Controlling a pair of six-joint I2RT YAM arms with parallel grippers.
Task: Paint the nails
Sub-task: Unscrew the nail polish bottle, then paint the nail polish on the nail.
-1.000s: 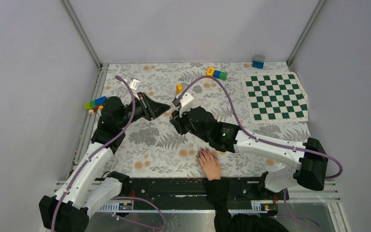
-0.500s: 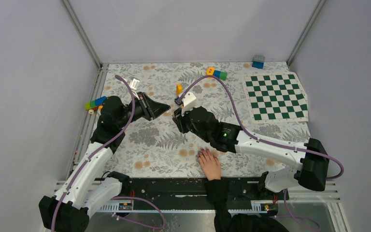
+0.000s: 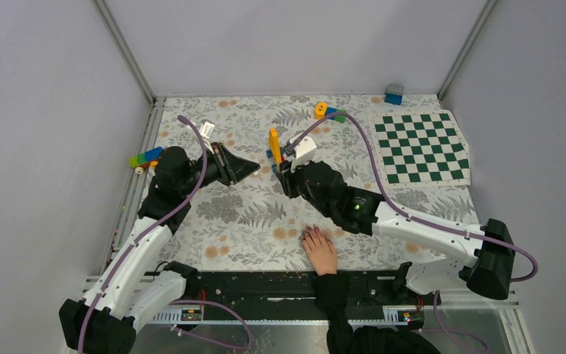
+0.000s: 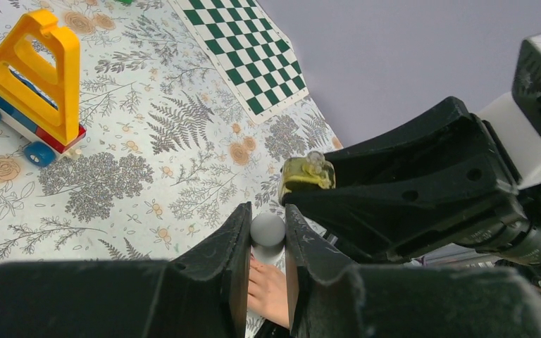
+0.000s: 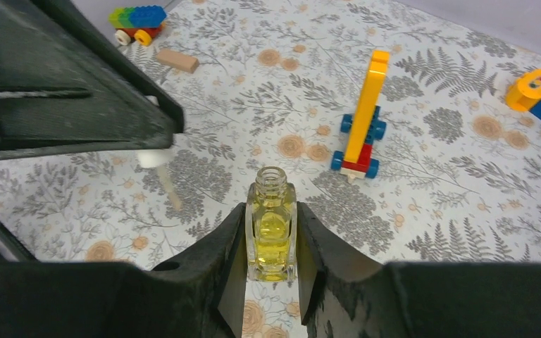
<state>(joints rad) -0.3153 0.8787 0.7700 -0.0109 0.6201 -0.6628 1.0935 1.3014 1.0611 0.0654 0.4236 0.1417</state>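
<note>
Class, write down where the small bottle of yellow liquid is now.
In the right wrist view the bottle, uncapped, sits clamped in the right gripper over the floral mat, with the yellow wheeled toy just beyond it.

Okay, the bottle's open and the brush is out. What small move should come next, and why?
Probably swing the left hand toward the nails. It is shut on the brush cap, the brush hangs clear of the open bottle in the right hand, and the nails lie apart from it.
</note>
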